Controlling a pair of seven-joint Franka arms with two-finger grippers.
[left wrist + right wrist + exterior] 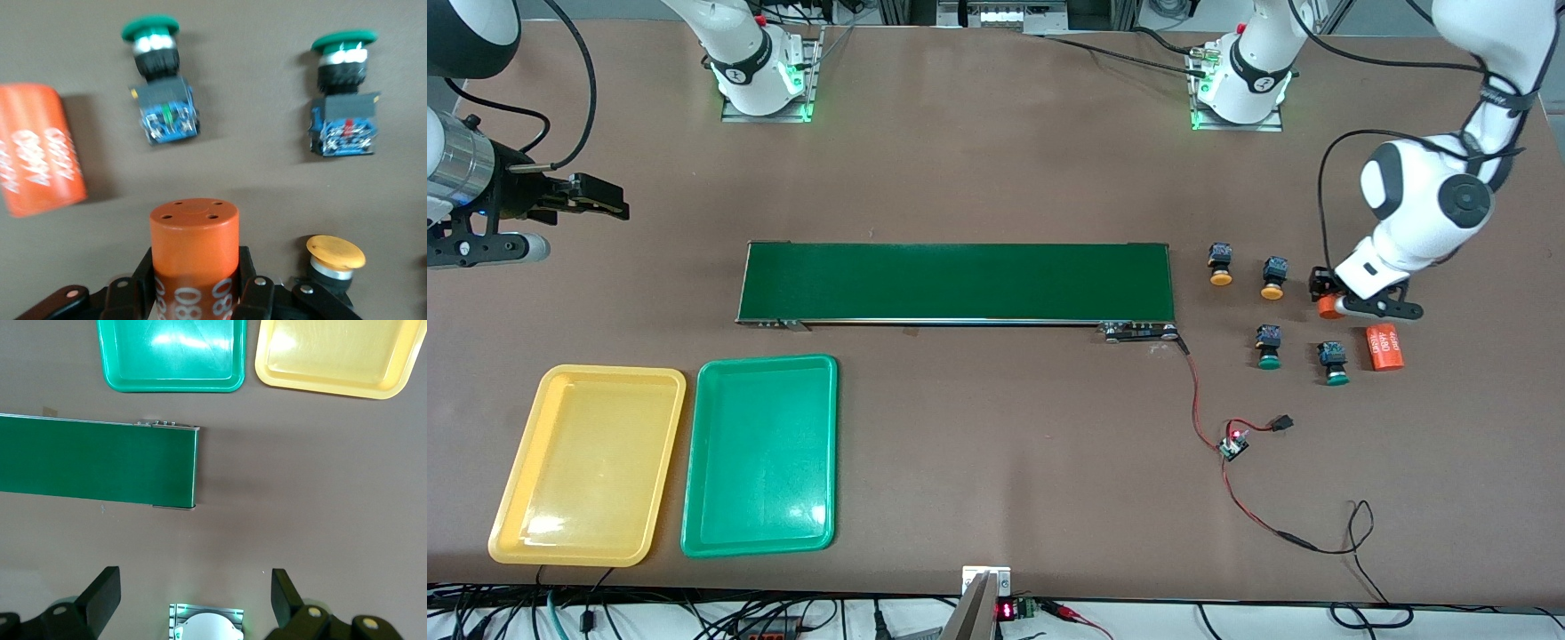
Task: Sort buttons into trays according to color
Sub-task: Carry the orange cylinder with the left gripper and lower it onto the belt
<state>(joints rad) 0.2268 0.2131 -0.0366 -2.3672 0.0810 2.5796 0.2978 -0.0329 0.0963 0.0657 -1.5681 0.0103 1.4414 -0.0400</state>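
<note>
Buttons [1269, 310] all 4 sit at the left arm's end of the table, yet the left gripper [1327, 300] just beside them is clamped on an orange cylinder [194, 247] instead; right gripper [609, 200] waits wide open, well away from them, trays [665, 462] empty

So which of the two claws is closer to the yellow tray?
The right gripper: it hangs open at the yellow tray's end of the table. The left gripper is at the other end, shut on an orange cylinder.
</note>
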